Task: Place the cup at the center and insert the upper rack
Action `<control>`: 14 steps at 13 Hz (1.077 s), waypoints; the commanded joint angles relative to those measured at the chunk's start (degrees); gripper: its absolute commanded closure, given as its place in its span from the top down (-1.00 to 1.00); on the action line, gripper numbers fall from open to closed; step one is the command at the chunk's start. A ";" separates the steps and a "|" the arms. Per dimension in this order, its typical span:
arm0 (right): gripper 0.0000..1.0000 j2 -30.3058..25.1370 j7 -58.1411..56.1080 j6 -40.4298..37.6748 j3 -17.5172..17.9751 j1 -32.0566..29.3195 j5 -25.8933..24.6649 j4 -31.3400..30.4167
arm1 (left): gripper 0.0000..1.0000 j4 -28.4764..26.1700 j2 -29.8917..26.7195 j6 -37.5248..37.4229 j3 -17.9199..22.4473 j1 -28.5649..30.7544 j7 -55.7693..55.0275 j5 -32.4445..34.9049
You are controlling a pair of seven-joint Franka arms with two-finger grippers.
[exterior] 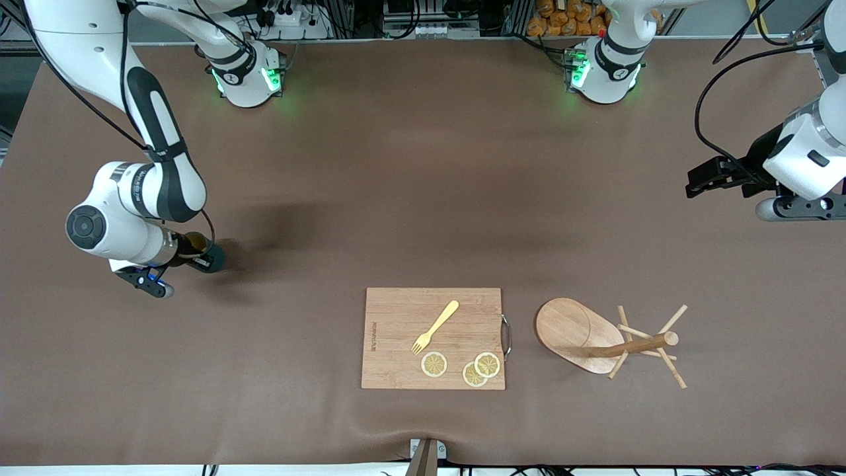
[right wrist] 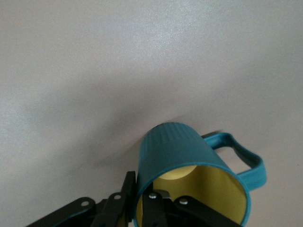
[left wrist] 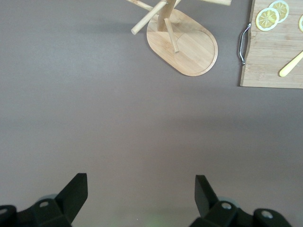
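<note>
Cup (right wrist: 189,165) is pinched at its rim by right gripper (right wrist: 142,201), uncentred; upper rack (exterior: 595,340) untouched, left gripper (left wrist: 139,194) waiting agape.

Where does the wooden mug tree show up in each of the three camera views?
Front view: the mug tree stands low in the picture, beside the cutting board, toward the left arm's end of the table.
Left wrist view: at the top edge.
Right wrist view: not in it.
Shared landmark: the cutting board's metal handle, seen in the front and left wrist views.
</note>
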 commanded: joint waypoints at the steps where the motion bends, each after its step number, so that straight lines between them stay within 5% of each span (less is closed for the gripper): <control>1: -1.00 -0.38 0.56 0.17 -0.36 0.74 0.72 -0.17 | 1.00 0.82 0.14 -0.72 -0.12 -0.09 -1.03 -0.59; 8: -1.00 -8.53 13.70 -11.68 -0.36 6.88 0.81 3.88 | 1.00 0.82 0.40 -0.37 -0.12 -0.36 -1.11 -0.94; 14: -1.00 -13.91 50.41 -13.72 -0.18 27.07 2.21 4.92 | 1.00 0.82 0.57 -0.20 -0.12 -0.18 -1.11 -0.94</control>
